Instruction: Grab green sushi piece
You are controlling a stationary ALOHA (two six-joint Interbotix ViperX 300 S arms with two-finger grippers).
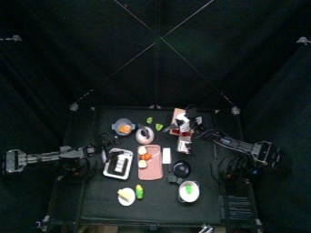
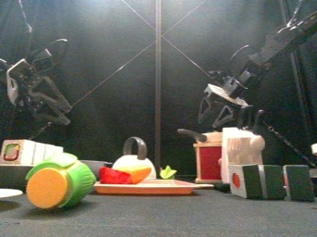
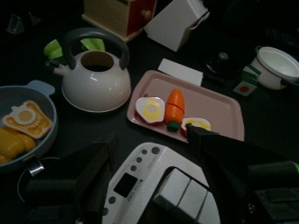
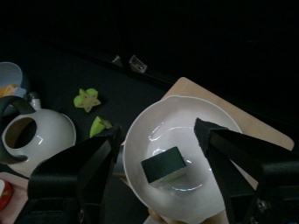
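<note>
The right arm reaches in over the back half of the desk (image 1: 91, 127), wrist bent so that the right end effector (image 4: 158, 162) hangs pointing down. Its jaws are spread wide and hold nothing. Directly under it sits a white dish (image 4: 222, 197) on a tan board (image 4: 251, 122), with a dark green block (image 4: 167, 166) lying in the dish between the two jaws. Off to one side of that end effector stand a white kettle (image 4: 35, 131) and two small green bits (image 4: 86, 98).

The left arm lies low at its own side of the desk. The left end effector (image 3: 158, 171) is also wide open and empty, above a white push-button device (image 3: 158, 188). Just beyond it is a pink tray (image 3: 222, 118) with a toy carrot (image 3: 176, 105) and egg slices. The kettle and a blue bowl (image 3: 33, 87) of food stand to one side.

The green sushi piece (image 1: 188, 189) appears to lie beside a white bowl (image 1: 188, 199) near the desk's front edge. It is well apart from the right end effector, with a black item (image 1: 183, 169) on the desk between them. From the left end effector it is past the device and the tray. A ridged green piece with an orange face (image 2: 59, 183) lies nearer the left end effector, also at the front.
</note>
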